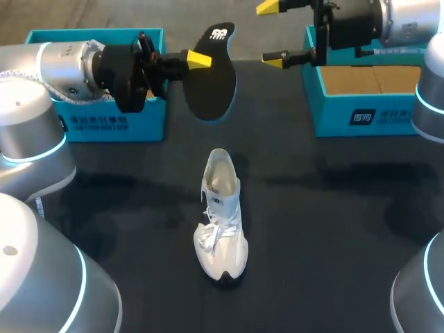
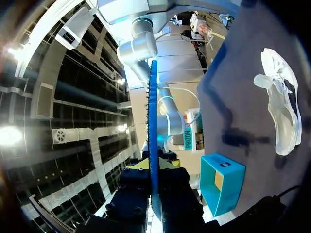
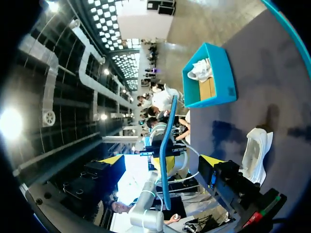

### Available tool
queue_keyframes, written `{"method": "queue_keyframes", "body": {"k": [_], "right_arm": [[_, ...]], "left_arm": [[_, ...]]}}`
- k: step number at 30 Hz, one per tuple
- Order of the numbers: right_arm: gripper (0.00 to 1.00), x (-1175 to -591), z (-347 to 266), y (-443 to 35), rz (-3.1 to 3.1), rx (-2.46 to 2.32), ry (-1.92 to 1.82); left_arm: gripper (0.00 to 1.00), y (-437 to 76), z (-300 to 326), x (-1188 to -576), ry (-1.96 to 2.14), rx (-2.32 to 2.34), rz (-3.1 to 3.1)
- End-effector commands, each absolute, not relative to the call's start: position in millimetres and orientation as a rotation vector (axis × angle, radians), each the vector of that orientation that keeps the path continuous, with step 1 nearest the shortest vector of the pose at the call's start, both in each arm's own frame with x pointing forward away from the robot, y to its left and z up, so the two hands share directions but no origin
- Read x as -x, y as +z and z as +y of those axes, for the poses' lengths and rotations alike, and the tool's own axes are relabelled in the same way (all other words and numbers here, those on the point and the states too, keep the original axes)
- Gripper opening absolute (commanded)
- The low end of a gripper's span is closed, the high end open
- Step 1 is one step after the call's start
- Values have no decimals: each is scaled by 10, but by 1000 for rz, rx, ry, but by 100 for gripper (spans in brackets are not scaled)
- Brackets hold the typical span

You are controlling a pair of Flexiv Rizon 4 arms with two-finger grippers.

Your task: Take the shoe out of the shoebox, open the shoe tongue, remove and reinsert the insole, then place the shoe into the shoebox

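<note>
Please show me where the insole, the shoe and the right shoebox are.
insole (image 1: 210, 87), head view, middle of its dark face
shoe (image 1: 220, 229), head view, on the laces
right shoebox (image 1: 402, 114), head view, on its front wall

A white shoe (image 1: 220, 218) rests upright on the dark table (image 1: 333, 229), its toe toward the near edge. A teal box (image 1: 139, 119) stands beyond the shoe to its left. A second teal box (image 1: 388, 114) stands beyond it to its right, both well apart from it.

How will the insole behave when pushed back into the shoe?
Probably light and bendy: the insole looks thin edge-on yet holds its shape, pinched at one edge by the left gripper. Likely to buckle if pushed against the shoe, which stands upright, unheld, and may slide.
</note>
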State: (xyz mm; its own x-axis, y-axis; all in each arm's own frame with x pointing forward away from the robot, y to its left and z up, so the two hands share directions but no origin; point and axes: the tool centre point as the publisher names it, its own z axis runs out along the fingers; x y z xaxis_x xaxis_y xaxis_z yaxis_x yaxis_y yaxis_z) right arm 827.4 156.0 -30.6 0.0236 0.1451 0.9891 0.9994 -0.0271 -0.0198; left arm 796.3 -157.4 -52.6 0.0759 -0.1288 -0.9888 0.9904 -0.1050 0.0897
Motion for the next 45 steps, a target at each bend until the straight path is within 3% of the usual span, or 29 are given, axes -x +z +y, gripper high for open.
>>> {"method": "queue_keyframes", "body": {"k": [1, 24, 45], "right_arm": [[100, -8156, 1470, -331, -1275, 1353, -1155], [100, -8117, 1337, -368, -1281, 1332, -1158], [100, -8117, 1337, -368, -1281, 1332, -1158]], "left_arm": [[0, -506, -1574, -8019, -1286, -1261, 1002], [0, -544, -1580, -8103, -1271, -1294, 1053], [0, -422, -1570, -7871, -2328, -356, 2011]]}}
